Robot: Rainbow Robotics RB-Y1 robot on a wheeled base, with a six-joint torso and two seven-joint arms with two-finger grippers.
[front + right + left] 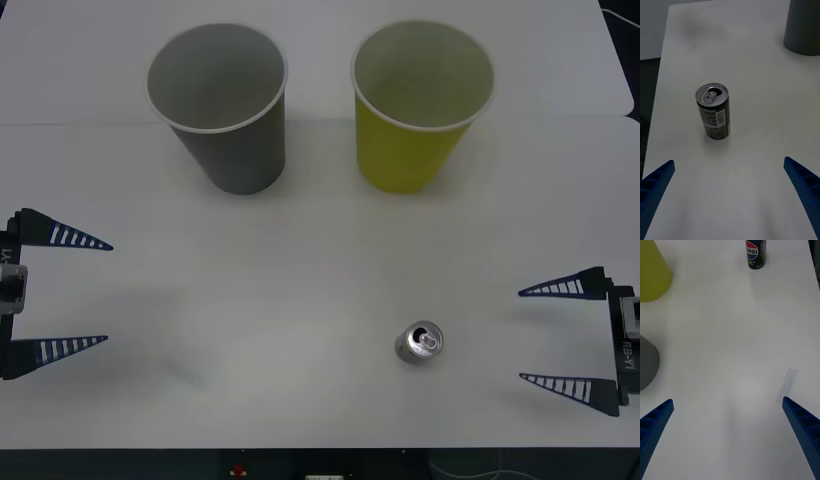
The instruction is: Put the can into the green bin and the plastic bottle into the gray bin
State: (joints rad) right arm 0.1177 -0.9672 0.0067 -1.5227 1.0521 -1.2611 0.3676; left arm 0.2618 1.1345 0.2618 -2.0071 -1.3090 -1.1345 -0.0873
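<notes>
Near the tabletop's front edge, toward its right, the small Pepsi can stands upright, tab opened. The left gripper and right gripper spread wide at the side edges. Farther back stand the tapered gray bin and green bin, smooth paper, both showing bare insides.

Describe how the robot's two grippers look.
The left gripper and the right gripper look alike: two long blue fingers tapering to points, ribbed with pale stripes, mounted on dark blocks. The right block carries small white lettering, reading "RB-Y1".
</notes>
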